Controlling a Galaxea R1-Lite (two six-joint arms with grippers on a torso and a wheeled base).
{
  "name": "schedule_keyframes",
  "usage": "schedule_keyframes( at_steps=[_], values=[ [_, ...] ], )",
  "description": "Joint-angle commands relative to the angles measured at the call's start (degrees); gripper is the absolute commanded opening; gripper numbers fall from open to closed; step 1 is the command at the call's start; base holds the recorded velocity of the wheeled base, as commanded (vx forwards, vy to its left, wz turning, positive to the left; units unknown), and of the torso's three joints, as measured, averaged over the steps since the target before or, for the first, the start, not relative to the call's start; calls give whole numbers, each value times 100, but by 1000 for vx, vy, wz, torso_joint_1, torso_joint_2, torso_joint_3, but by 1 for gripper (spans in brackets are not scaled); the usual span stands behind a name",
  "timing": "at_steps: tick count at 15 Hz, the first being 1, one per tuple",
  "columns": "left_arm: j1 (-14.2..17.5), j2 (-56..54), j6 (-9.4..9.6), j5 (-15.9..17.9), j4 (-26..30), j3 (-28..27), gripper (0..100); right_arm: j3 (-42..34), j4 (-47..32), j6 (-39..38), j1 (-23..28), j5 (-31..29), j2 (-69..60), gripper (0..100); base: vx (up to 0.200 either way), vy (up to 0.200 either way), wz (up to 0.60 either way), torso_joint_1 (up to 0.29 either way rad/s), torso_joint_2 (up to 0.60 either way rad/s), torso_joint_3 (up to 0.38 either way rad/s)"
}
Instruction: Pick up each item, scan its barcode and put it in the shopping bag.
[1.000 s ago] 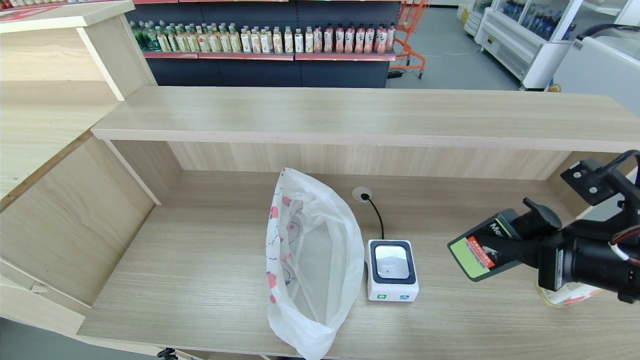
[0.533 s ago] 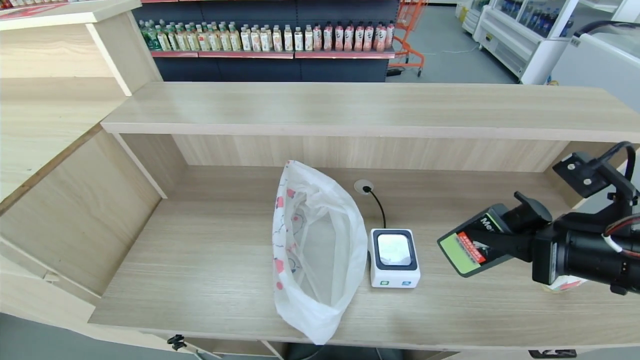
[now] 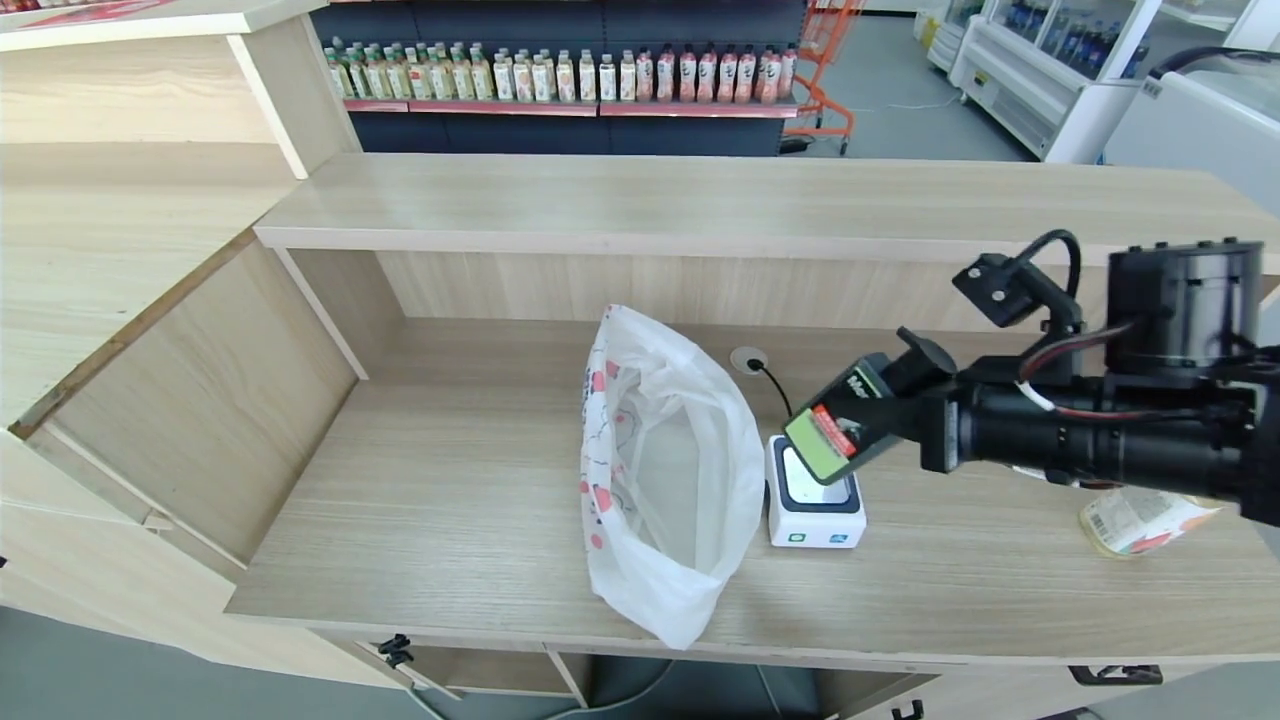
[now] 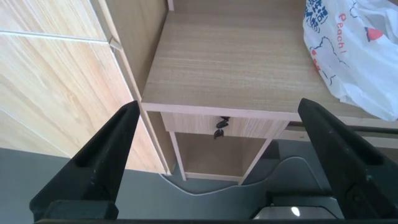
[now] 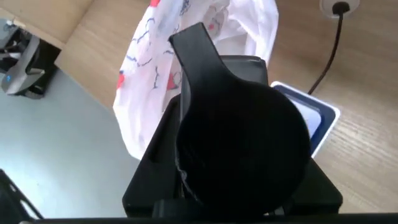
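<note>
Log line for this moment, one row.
step: scan | right gripper: shut on box, over scanner | left gripper: open, off counter front | shopping bag: open beside scanner

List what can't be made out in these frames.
- Barcode on the black box: in the head view the label print is too small to read. In the right wrist view the box hides its label side with its own body.
- Barcode scanner window: in the head view the box covers its upper right part.
- Item behind the right arm: in the head view the arm hides its top, so its kind is unclear.
</note>
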State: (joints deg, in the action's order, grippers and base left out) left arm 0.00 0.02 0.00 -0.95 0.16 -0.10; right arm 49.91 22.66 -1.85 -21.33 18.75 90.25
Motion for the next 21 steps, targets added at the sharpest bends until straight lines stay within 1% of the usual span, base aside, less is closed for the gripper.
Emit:
schedule_keyframes(
  at_steps=[1,4,6,7,10,11,13,15,17,21],
  values=[
    [0,-2,0,-2,2,1,100,810,344,-114,-196,-3,1215,0,0,0,0,0,0,0],
    [0,-2,0,-2,2,1,100,1153,485,-96,-644,-29,1830,0,0,0,0,0,0,0],
    [0,-2,0,-2,2,1,100,1126,1249,-17,-741,-12,2384,0,0,0,0,0,0,0],
    [9,-2,0,-2,2,1,100,1162,1469,18,-829,-12,2621,0,0,0,0,0,0,0],
    [0,-2,0,-2,2,1,100,1601,1575,686,-873,-20,3254,0,0,0,0,0,0,0],
    [0,-2,0,-2,2,1,100,1900,1619,932,-925,-20,3561,0,0,0,0,0,0,0],
    [0,-2,0,-2,2,1,100,2225,1636,1231,-934,-29,3842,0,0,0,0,0,0,0],
    [0,-2,0,-2,2,1,100,2339,1671,1504,-943,-29,4001,0,0,0,0,0,0,0],
    [0,-2,0,-2,2,1,100,2401,1909,1908,-952,-29,4238,0,0,0,0,0,0,0],
    [0,-2,0,-2,2,1,100,2717,2093,2233,-978,-29,4554,0,0,0,0,0,0,0]
  ],
)
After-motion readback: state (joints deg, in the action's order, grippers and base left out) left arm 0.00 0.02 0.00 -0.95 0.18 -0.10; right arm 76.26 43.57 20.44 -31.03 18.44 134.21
